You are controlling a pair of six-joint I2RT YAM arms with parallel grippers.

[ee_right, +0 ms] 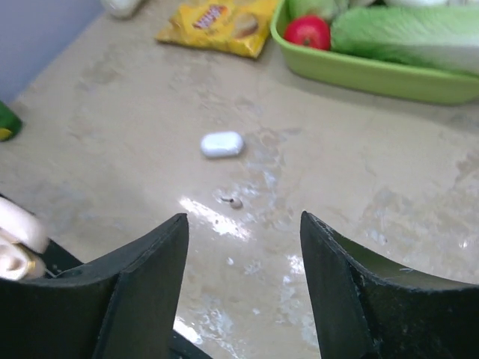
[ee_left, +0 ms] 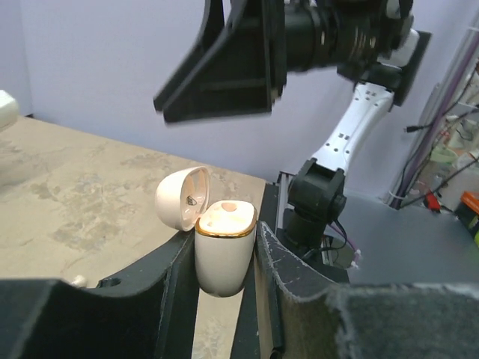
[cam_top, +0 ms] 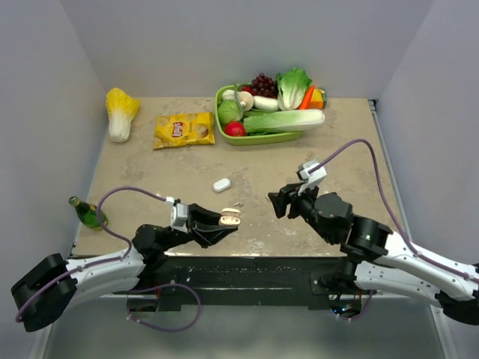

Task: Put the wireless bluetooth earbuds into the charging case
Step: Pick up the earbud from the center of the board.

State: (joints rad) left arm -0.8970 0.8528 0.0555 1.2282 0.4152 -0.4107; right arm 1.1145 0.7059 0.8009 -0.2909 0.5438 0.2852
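The left claw (ee_left: 224,263) is clamped on the small smooth white pebble-shaped plastic charging case (ee_left: 223,247), one black finger pressed to each side of its body. The case stands upright, held clear of the surface. Its hinged lid is tipped open to the left, and a gold rim rings a tan inside. Whether a bud already sits in it is too unclear to say.

The right claw (ee_right: 243,224) hangs just across from it, above the near part of the table. Its two black fingers are spread wide apart with nothing between them.

On the beige stone-patterned table (cam_top: 329,149), in the gap between the two claws, lies one tiny pale earbud (ee_right: 236,202) with a short stem. It touches neither claw. A little farther out rests a small white oblong capsule-shaped object (ee_right: 222,143), near the earbud but apart from it.

At the far edge of the table sits a lime-green plastic tray (cam_top: 258,139) piled with toy vegetables and fruit. Just left of it a yellow crisp bag (cam_top: 183,129) lies flat. A pale yellow-and-white toy cabbage (cam_top: 120,112) lies in the far left corner. A green glass bottle (cam_top: 88,213) stands upright at the table's left edge, near the left arm.
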